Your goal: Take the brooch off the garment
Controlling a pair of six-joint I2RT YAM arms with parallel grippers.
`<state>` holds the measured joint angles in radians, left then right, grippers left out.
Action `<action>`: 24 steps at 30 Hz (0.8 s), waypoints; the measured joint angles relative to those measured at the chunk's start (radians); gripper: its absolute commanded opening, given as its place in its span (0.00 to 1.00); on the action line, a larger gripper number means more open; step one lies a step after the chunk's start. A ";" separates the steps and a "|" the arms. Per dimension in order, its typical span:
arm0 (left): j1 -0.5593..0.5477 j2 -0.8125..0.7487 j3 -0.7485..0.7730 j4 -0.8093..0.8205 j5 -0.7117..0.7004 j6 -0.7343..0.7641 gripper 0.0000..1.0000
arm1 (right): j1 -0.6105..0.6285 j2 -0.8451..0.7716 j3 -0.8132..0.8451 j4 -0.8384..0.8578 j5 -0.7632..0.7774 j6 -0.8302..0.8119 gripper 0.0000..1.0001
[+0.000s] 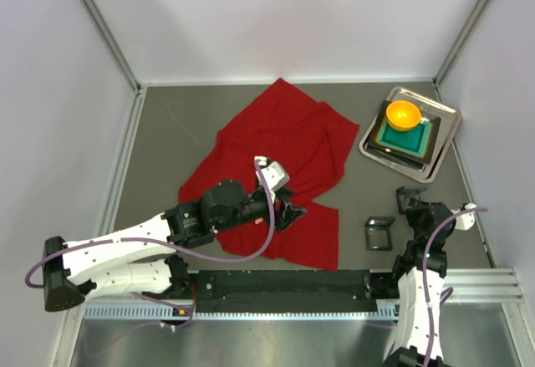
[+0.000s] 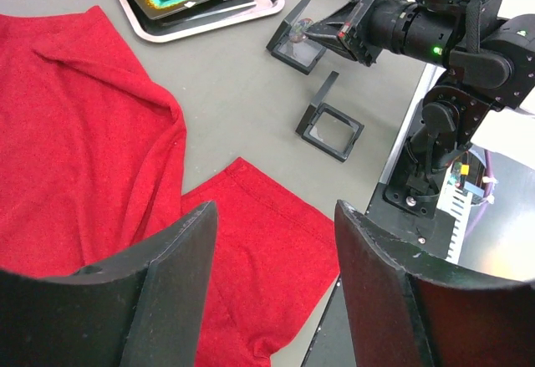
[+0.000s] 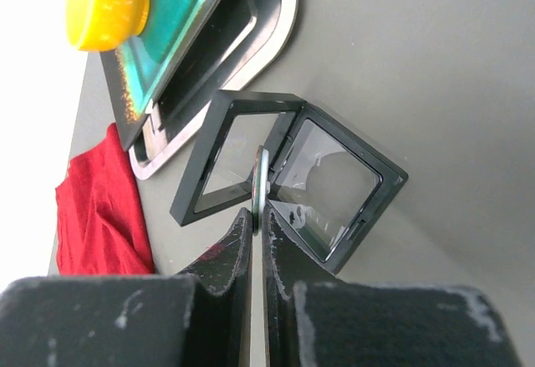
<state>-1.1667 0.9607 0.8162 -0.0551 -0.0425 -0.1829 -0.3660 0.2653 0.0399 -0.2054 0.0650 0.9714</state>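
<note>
A: What lies around the shirt [image 1: 276, 145]?

B: To its right, a tray [image 2: 266, 1] holding an orange bowl [image 1: 403, 114]; nearer, two open black boxes [image 1: 379, 231]; all on a grey bench [image 1: 167, 133] between pale walls.

A: And the brooch [image 3: 262, 175]?

B: Off the shirt, to its right; pinched edge-on in the clenched right end effector [image 3: 257, 216], above one box; the left end effector [image 2: 274, 216] hangs released over the shirt's lower edge.

arms [image 1: 117, 246]: white shells, black joints | cables [image 1: 270, 208]: purple | fingers [image 2: 159, 300]: matte black, scuffed | LED [image 2: 435, 50]: green
</note>
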 measured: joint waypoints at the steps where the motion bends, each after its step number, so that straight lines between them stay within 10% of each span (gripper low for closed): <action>1: 0.000 0.000 0.000 0.000 0.000 0.000 0.63 | -0.003 0.003 0.000 0.009 -0.005 0.001 0.00; 24: 0.000 0.011 0.000 -0.002 0.002 0.004 0.63 | -0.030 0.182 0.000 0.213 -0.059 0.017 0.00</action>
<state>-1.1667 0.9714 0.8162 -0.0574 -0.0402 -0.1791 -0.3958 0.4477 0.0399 0.0074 0.0059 0.9882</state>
